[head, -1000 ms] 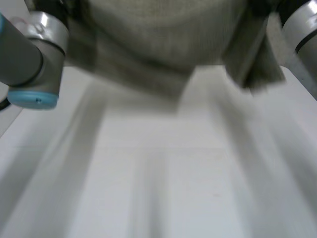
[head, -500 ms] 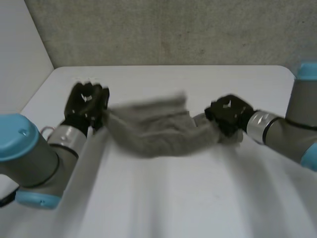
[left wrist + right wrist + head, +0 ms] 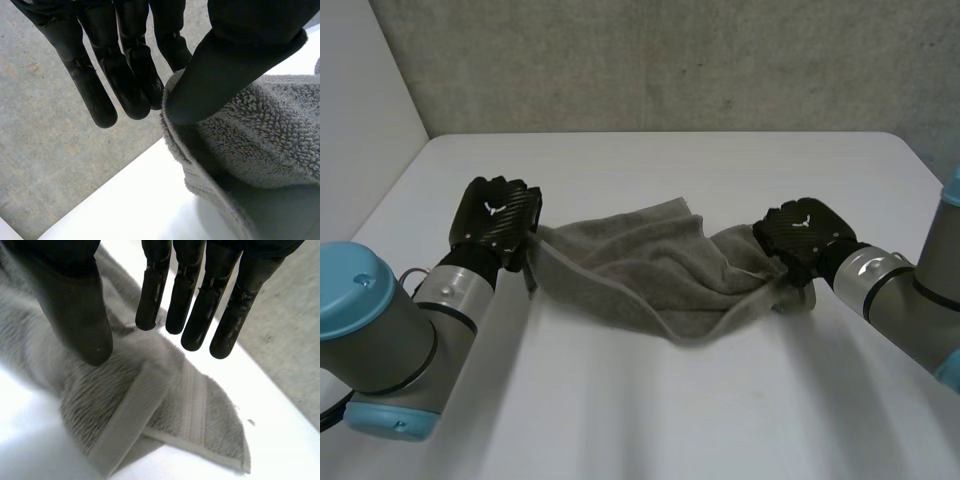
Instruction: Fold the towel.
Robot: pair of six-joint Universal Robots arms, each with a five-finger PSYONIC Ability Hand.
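- left arm (image 3: 382,335): grey joint with a light-blue cap, reaching in over the near left part of the white table (image 3: 650,410).
- left hand (image 3: 498,220): at the towel's left edge. in the left wrist view the thumb (image 3: 225,55) presses the raised edge against the nearest of the straight fingers (image 3: 125,75), so the hand is clamped on the cloth.
- towel (image 3: 640,268): grey terry, crumpled in loose folds on the middle of the table. it stretches between the two hands and sags toward the near side.
- right hand (image 3: 802,235): over the towel's right end. in the right wrist view the fingers (image 3: 200,305) are straight and the thumb (image 3: 75,305) stands apart from them. the banded corner lies flat on the table under them, and nothing is gripped.
- right arm (image 3: 905,305): enters from the right side.
- wall (image 3: 650,60): grey, behind the table's far edge.
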